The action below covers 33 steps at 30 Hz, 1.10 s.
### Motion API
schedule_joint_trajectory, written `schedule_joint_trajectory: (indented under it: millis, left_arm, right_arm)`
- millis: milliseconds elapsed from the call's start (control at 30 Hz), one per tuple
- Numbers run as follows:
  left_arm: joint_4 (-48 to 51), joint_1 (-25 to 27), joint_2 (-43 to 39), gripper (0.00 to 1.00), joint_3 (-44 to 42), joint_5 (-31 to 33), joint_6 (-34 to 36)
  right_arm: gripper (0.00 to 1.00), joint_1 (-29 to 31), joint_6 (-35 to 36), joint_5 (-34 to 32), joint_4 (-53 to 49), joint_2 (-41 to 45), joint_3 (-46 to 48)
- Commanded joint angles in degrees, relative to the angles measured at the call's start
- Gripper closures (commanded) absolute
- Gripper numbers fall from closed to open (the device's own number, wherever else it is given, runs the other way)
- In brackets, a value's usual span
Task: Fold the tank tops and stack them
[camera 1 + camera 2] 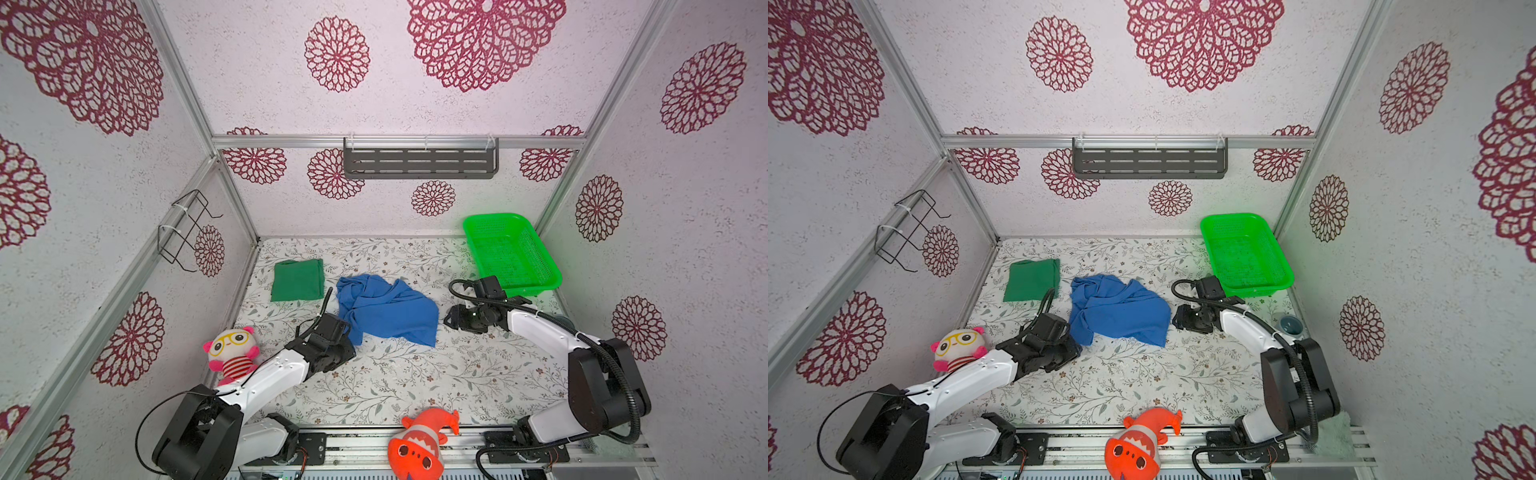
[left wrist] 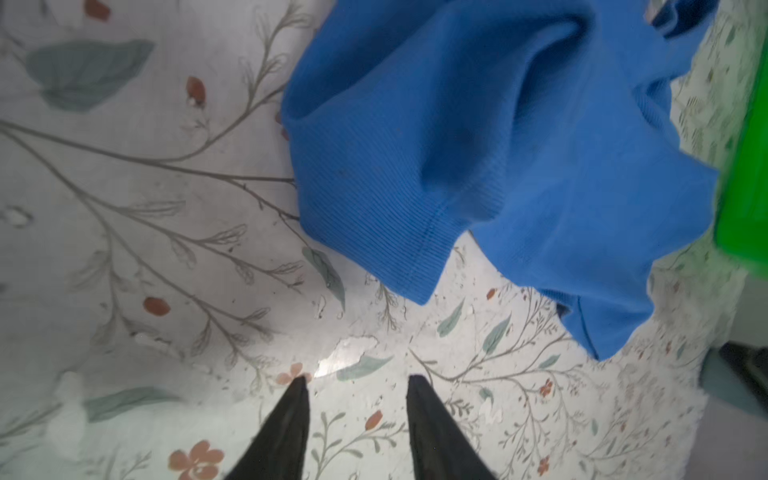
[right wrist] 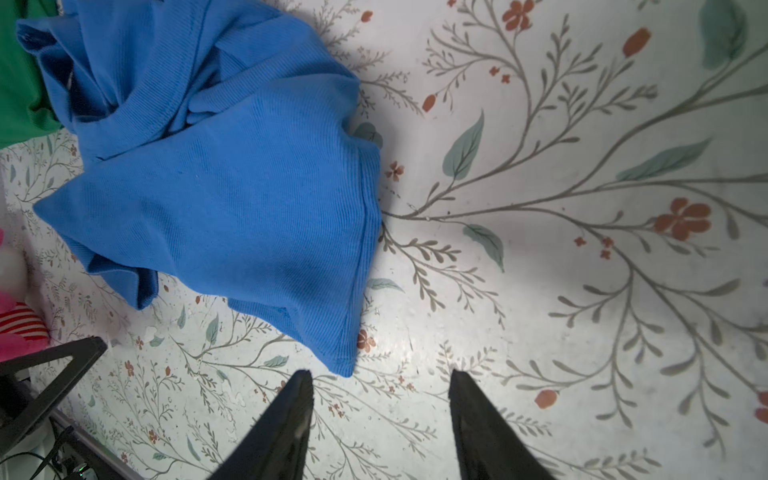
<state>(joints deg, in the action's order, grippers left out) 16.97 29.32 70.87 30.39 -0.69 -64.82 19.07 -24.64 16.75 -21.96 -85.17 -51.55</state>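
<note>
Left end effector [image 2: 358, 377] about half open, empty, tips over bare surface [image 2: 166, 249] just short of the blue tank top [image 2: 478, 145]; right end effector [image 3: 380, 371] also half open, empty, near a blue hem corner, not touching; blue tank top crumpled mid-surface, neck and armholes hard to make out; green tank top [image 1: 297, 279] folded flat, apart, back left; in both top views the left fingertips are hidden under the wrist.

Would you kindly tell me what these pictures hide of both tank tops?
- Crumpled royal blue cloth tank top: neckline and armholes lost in its own folds, both top views.
- Folded dark green cloth tank top: under-layers covered by its top layer; cut by right wrist view's edge.
</note>
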Motion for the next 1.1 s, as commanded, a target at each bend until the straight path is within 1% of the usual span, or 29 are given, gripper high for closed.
schedule_joint_trajectory:
  millis: [0, 100, 167, 233, 433, 600, 700, 767, 833, 967, 1067]
  left_arm:
    - [-12.1, 0.2, 0.8, 0.51, -0.4, 2.6, -11.6]
    - [-14.7, 0.1, 2.4, 0.49, -1.7, 3.7, -14.6]
    - [-17.4, 0.4, 3.6, 0.53, -2.9, 4.5, -15.8]
    - [-19.5, 0.5, 5.0, 0.55, -3.8, 3.9, -17.1]
    - [-19.3, 2.2, 9.3, 0.56, -2.1, 2.6, -17.9]
    - [-21.4, 2.6, 11.8, 0.6, -1.8, 4.1, -18.1]
    - [-21.5, 2.6, 13.7, 0.69, -0.1, 3.6, -17.3]
    - [-21.3, 2.6, 14.6, 0.77, 0.7, 3.3, -17.0]
    - [-21.4, 2.6, 14.9, 0.81, 0.8, 3.3, -16.8]
    - [-20.4, 2.6, 14.0, 0.9, 0.6, 4.0, -16.2]
    - [-19.5, 2.6, 12.8, 0.96, 0.1, 4.7, -16.0]
  right_arm:
    - [0.44, 0.2, -1.6, 0.2, 1.0, 2.6, 1.2]
    - [0.44, 0.3, -2.0, -0.1, 2.1, 3.3, 2.5]
    - [0.44, 0.2, -2.2, 0.0, 3.1, 3.8, 3.3]
    - [0.44, 0.2, -2.2, 0.1, 3.2, 3.9, 3.6]
    - [0.44, 0.2, -2.3, 0.1, 2.7, 5.5, 4.8]
    - [0.44, 1.3, -6.4, 3.9, 7.5, 7.6, 9.3]
    - [0.44, 4.6, -9.6, 4.4, 11.1, 7.6, 11.3]
    - [0.44, 7.0, -11.5, 3.3, 13.6, 6.8, 11.9]
    - [0.45, 8.8, -12.7, 1.6, 15.2, 5.8, 12.0]
    - [0.48, 10.6, -13.9, -1.9, 17.2, 3.2, 12.1]
    - [0.52, 11.3, -14.8, -3.1, 18.6, 1.5, 11.8]
